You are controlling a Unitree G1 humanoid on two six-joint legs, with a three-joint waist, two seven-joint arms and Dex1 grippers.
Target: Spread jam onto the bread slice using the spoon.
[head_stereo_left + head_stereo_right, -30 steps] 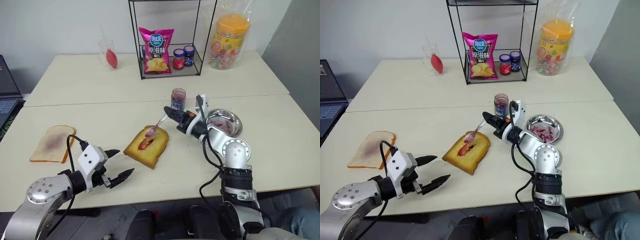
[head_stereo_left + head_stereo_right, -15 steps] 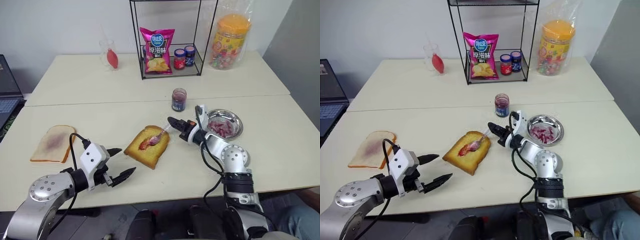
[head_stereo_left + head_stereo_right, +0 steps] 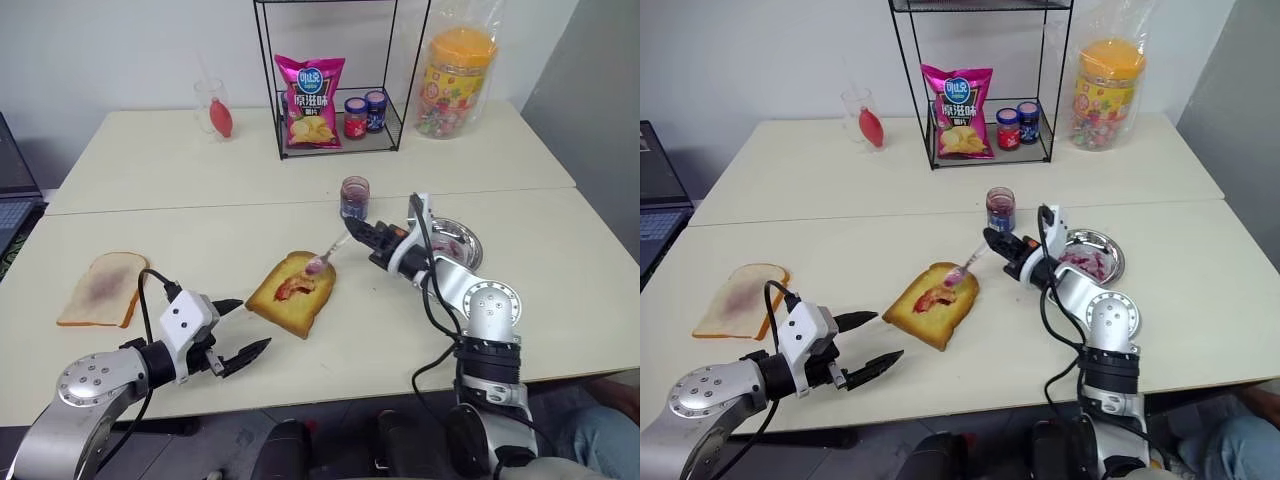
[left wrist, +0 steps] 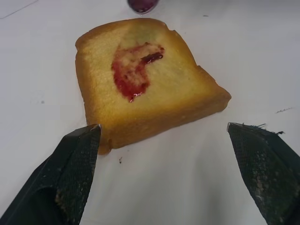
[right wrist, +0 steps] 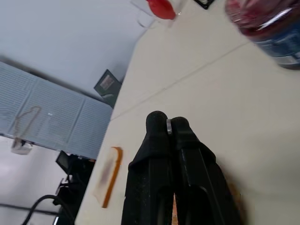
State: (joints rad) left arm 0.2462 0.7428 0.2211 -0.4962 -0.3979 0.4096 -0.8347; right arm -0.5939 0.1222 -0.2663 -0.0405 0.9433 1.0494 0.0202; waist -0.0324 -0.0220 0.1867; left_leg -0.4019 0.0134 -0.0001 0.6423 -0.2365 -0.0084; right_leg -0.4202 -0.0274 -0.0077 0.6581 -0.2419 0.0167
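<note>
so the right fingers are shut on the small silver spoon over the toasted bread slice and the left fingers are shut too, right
Not quite: the left fingers are open, spread wide apart, as the left wrist view shows. The rest holds: the right gripper is shut on the small silver metal spoon, its bowl over the far edge of the thick golden-brown toasted bread slice with its red jam smear.
</note>
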